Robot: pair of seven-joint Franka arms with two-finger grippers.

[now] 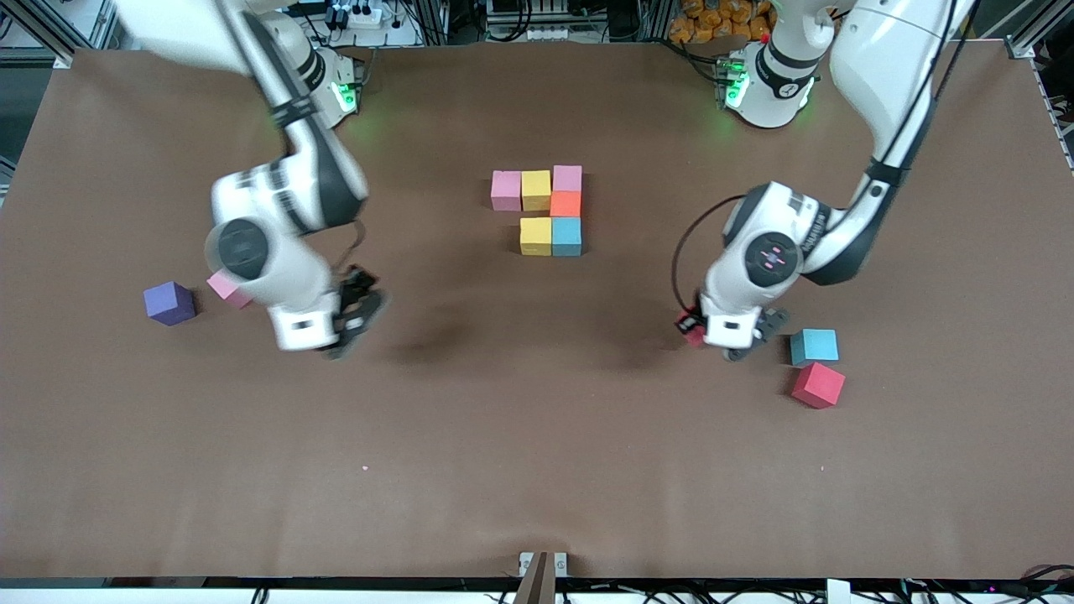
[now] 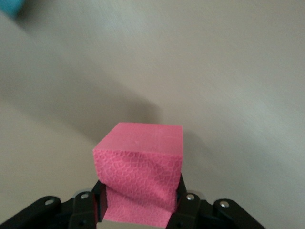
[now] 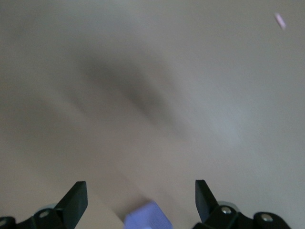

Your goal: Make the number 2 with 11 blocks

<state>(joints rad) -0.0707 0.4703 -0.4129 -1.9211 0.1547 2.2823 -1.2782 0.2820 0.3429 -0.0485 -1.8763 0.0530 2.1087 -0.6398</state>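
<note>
Clamped a red block (image 2: pixel 139 167) in the left gripper (image 1: pixel 728 337) near the blue cube (image 1: pixel 814 346), right gripper (image 1: pixel 352 315) wide open; risked slipping, foam visibly squashed, gripped low.

A wide table (image 1: pixel 537 470) is covered by a brown mat that reaches almost to its edges. Aluminium framing (image 1: pixel 50 33) is seen at the corners. A white power strip (image 1: pixel 357 15) and dark cables are laid along the top edge, beside a heap of orange objects (image 1: pixel 722 18). Green light glows on the bases of the two arms.
</note>
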